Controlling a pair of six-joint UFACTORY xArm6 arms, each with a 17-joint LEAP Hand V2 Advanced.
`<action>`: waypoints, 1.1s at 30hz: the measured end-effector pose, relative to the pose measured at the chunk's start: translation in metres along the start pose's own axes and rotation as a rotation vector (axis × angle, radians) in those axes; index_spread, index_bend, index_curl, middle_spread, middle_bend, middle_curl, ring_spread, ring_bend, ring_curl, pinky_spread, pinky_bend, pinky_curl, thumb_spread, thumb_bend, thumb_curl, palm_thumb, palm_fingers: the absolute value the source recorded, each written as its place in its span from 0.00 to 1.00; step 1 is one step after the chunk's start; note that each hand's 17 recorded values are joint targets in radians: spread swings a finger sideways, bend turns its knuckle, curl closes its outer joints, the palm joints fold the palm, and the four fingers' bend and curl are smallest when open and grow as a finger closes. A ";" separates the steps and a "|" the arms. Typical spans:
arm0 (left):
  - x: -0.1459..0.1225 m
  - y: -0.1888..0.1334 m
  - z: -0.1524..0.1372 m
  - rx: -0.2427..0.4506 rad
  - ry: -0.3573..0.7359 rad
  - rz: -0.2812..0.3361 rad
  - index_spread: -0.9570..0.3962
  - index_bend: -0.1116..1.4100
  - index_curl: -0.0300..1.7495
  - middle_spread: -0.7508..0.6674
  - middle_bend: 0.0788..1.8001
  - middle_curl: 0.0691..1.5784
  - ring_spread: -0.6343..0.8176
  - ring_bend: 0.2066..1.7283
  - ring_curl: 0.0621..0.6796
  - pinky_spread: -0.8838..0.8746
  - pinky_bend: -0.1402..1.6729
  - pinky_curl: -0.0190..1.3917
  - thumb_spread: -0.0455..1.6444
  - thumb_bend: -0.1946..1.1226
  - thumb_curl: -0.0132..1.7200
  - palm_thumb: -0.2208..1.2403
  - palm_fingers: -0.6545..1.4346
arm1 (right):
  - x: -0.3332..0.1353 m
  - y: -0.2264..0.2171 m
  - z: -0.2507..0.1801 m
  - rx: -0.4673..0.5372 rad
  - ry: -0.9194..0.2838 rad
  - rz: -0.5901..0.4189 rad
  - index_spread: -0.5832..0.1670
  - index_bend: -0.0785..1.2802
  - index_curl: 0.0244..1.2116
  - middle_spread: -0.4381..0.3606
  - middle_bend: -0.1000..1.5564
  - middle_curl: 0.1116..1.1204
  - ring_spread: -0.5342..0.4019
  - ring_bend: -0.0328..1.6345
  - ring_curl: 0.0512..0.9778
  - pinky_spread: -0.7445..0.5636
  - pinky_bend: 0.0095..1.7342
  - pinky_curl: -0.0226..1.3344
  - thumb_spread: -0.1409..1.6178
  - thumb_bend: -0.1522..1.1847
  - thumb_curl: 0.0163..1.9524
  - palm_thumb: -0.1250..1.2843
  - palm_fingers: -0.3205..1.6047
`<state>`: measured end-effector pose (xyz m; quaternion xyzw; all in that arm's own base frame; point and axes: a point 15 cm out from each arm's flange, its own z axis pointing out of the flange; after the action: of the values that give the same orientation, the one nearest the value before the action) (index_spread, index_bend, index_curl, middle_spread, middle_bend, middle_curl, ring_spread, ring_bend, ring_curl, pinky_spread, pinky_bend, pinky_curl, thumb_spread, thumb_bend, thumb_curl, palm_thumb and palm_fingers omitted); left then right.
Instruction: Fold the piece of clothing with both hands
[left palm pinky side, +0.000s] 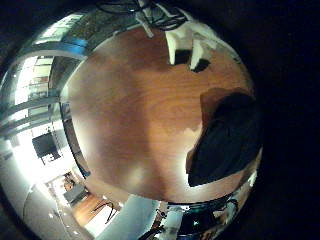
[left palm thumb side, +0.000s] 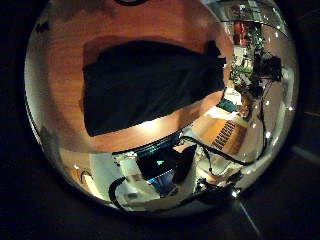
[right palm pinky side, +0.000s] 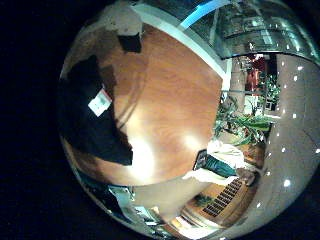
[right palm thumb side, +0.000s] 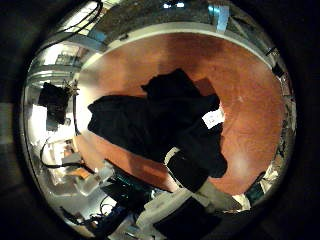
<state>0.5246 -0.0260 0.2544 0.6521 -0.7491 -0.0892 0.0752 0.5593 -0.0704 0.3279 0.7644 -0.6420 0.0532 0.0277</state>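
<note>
One garment (left palm thumb side: 150, 82), dark, lying spread on the wooden tabletop (left palm pinky side: 140, 110), partly rumpled with a fold heaped on top in the right thumb side view (right palm thumb side: 165, 115). One small white label (right palm pinky side: 99, 102) shows on the cloth. Both palms look down on it from above, none pressed against it. A hand (left palm pinky side: 185, 45) appears over bare tabletop, apart from the garment, holding nothing; which hand, and how far its fingers are spread, can't tell. Other hand's finger visible over the garment's near edge.

The dark cloth garment (left palm thumb side: 150, 82) lies spread out on the wooden tabletop (left palm thumb side: 130, 25), in from the edges, with a small tag (right palm pinky side: 99, 102) on top.
</note>
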 end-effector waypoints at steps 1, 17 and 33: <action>0.004 0.006 -0.003 0.002 0.002 0.009 0.71 0.13 0.28 0.87 0.04 0.18 0.81 0.27 0.25 0.80 0.29 0.36 0.63 0.12 0.16 0.13 0.22 | 0.008 0.008 -0.005 -0.003 -0.013 0.009 0.17 0.18 0.35 0.38 0.22 0.31 0.66 0.39 0.31 0.83 0.42 0.40 0.75 0.10 0.21 0.49 0.18; 0.062 0.067 0.012 0.068 0.005 0.173 0.73 0.17 0.18 0.85 0.05 0.12 0.83 0.22 0.22 0.82 0.27 0.29 0.65 0.13 0.14 0.15 0.28 | 0.043 0.150 0.028 -0.368 -0.194 0.068 0.30 0.16 0.23 0.52 0.24 0.28 0.64 0.41 0.28 0.83 0.34 0.31 0.73 0.06 0.14 0.23 0.20; 0.061 0.061 0.047 0.106 0.023 0.192 0.73 0.16 0.17 0.74 0.11 0.17 0.81 0.22 0.23 0.81 0.25 0.25 0.69 0.14 0.15 0.18 0.33 | 0.044 0.135 0.141 -0.479 -0.210 0.213 0.42 0.15 0.19 0.63 0.22 0.26 0.68 0.50 0.30 0.82 0.41 0.30 0.69 0.10 0.14 0.21 0.26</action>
<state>0.4469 -0.0766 0.2230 0.5815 -0.8108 -0.0343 0.0573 0.4401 -0.1526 0.1891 0.6656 -0.7123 -0.1769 0.1350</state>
